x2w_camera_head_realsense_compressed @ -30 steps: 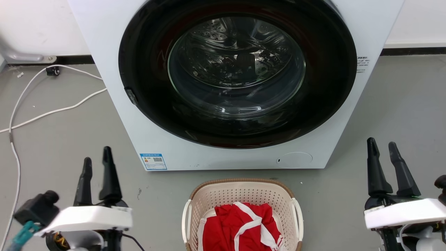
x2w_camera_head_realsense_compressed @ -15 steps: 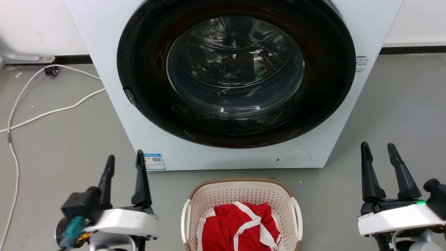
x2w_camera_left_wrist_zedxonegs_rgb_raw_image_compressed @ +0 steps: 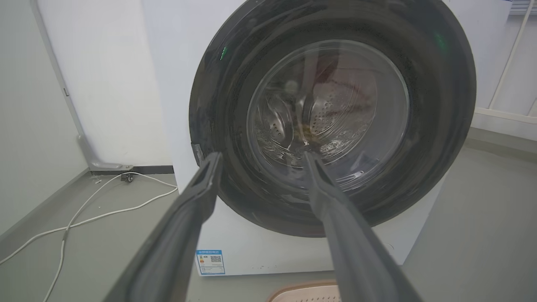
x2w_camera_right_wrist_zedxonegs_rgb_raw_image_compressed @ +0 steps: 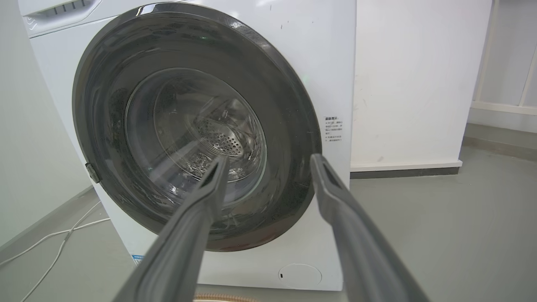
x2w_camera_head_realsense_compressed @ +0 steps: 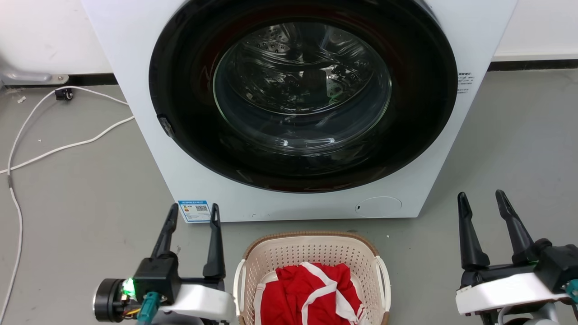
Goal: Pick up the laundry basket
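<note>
The laundry basket (x2w_camera_head_realsense_compressed: 289,253), cream perforated plastic with a brown rim and white side handles, stands on the floor at the bottom middle of the head view, holding a red and white garment (x2w_camera_head_realsense_compressed: 311,293). Its rim also peeks in at the bottom of the left wrist view (x2w_camera_left_wrist_zedxonegs_rgb_raw_image_compressed: 306,293) and the right wrist view (x2w_camera_right_wrist_zedxonegs_rgb_raw_image_compressed: 222,298). My left gripper (x2w_camera_head_realsense_compressed: 194,212) hovers open just left of the basket, close to its left handle (x2w_camera_head_realsense_compressed: 239,280). My right gripper (x2w_camera_head_realsense_compressed: 481,198) is open well to the right of the basket, apart from it. Both hold nothing.
A white washing machine (x2w_camera_head_realsense_compressed: 189,180) with a shut dark round door (x2w_camera_head_realsense_compressed: 302,95) stands right behind the basket. White cables (x2w_camera_head_realsense_compressed: 54,149) trail over the grey floor at the left. A white wall runs behind.
My left gripper has moved right, from the far left to beside the basket's left handle, and it has turned. The right gripper has shifted slightly left and down.
</note>
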Robot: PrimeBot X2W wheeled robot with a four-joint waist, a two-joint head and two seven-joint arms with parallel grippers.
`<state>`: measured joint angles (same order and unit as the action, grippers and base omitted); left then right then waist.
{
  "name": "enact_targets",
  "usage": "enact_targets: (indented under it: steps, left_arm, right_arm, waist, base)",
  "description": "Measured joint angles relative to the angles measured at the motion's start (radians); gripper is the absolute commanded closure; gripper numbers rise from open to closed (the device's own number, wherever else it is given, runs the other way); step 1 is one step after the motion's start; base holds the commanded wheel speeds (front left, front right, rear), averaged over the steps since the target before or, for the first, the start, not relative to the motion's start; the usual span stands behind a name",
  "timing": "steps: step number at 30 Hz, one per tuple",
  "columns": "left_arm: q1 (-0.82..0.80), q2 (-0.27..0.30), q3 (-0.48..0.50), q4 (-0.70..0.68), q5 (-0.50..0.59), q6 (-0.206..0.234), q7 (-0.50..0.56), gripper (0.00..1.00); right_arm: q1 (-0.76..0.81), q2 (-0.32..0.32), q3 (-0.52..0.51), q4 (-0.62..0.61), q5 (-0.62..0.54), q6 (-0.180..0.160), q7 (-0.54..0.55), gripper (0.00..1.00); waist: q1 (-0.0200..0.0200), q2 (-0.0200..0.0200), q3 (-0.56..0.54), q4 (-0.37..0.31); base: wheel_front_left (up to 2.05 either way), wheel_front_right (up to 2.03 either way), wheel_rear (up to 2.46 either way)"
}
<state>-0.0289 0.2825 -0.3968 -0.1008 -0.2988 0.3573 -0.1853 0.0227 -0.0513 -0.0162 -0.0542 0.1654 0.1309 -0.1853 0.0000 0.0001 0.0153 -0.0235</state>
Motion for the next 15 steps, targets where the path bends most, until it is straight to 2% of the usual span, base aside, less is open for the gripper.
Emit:
enact_targets:
  steps: [3, 6, 10, 15]
  left_arm:
    - [0.000, 0.002, -0.017, -0.001, -0.008, -0.003, -0.004, 0.00]
    - [0.005, -0.021, 0.006, -0.012, -0.053, -0.043, -0.012, 0.00]
    - [0.032, -0.075, 0.094, -0.027, -0.080, -0.152, -0.021, 0.00]
    - [0.070, -0.142, 0.201, 0.001, -0.035, -0.282, -0.030, 0.00]
  right_arm:
    - [0.003, 0.000, 0.005, 0.000, -0.029, 0.000, -0.006, 0.00]
    - [0.007, 0.000, 0.006, 0.000, -0.051, 0.000, -0.013, 0.00]
    - [0.018, 0.000, 0.007, 0.010, -0.072, 0.000, -0.021, 0.00]
    - [0.021, 0.000, 0.004, 0.016, -0.082, 0.000, -0.030, 0.00]
  waist:
    - [0.0000, 0.0000, -0.001, 0.001]
    - [0.0000, 0.0000, -0.002, 0.003]
    - [0.0000, 0.0000, -0.002, 0.005]
    - [0.0001, 0.0000, -0.003, 0.005]
  base:
    - [0.00, 0.00, 0.00]
    - [0.00, 0.00, 0.00]
    - [0.00, 0.00, 0.00]
    - [0.00, 0.00, 0.00]
